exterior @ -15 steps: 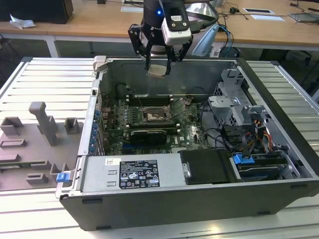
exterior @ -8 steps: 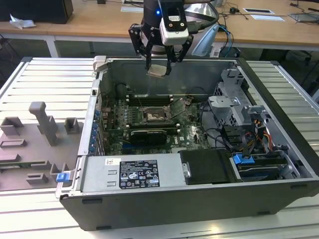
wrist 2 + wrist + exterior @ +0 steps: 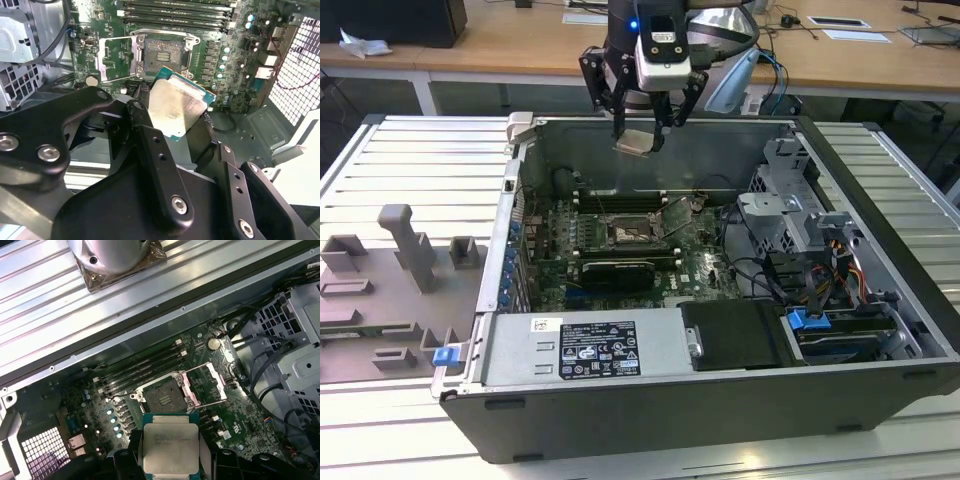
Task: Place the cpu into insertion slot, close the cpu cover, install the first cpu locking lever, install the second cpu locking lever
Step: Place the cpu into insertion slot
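My gripper [image 3: 638,138] hangs above the open computer case, shut on the cpu [image 3: 635,144], a flat square chip with a pale metal top held by its edges. In both wrist views the cpu [image 3: 175,107] [image 3: 171,447] is in the air, short of the insertion slot [image 3: 162,52] [image 3: 165,396], and not touching the board. The insertion slot [image 3: 628,232] lies bare, a dark square with a grey rim. The cpu cover [image 3: 114,59] [image 3: 212,385] is swung open to one side of the slot.
Long memory slots [image 3: 625,192] run behind the socket on the green board [image 3: 695,262]. A black card [image 3: 615,272] lies in front. A drive cage with cables [image 3: 800,240] fills the exterior view's right, and the power supply [image 3: 585,350] the front. Grey fixture blocks [image 3: 405,250] stand outside on the left.
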You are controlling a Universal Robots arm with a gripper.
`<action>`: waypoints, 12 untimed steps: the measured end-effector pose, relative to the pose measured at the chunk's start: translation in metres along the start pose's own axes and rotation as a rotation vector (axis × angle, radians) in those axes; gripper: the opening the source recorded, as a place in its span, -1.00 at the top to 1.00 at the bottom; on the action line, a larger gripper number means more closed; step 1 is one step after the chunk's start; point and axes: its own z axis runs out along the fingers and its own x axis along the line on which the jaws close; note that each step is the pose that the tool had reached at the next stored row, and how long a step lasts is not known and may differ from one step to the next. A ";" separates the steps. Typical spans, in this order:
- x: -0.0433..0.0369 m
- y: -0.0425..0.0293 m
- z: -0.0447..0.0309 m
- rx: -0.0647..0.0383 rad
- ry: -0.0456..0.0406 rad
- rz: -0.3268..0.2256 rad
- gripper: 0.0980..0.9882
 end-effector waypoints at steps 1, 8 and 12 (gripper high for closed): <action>0.0000 0.0000 0.0000 0.000 -0.0005 0.007 0.01; 0.0000 -0.0001 0.0004 -0.001 -0.0054 0.065 0.01; 0.0001 -0.0001 0.0005 -0.002 -0.0077 0.092 0.01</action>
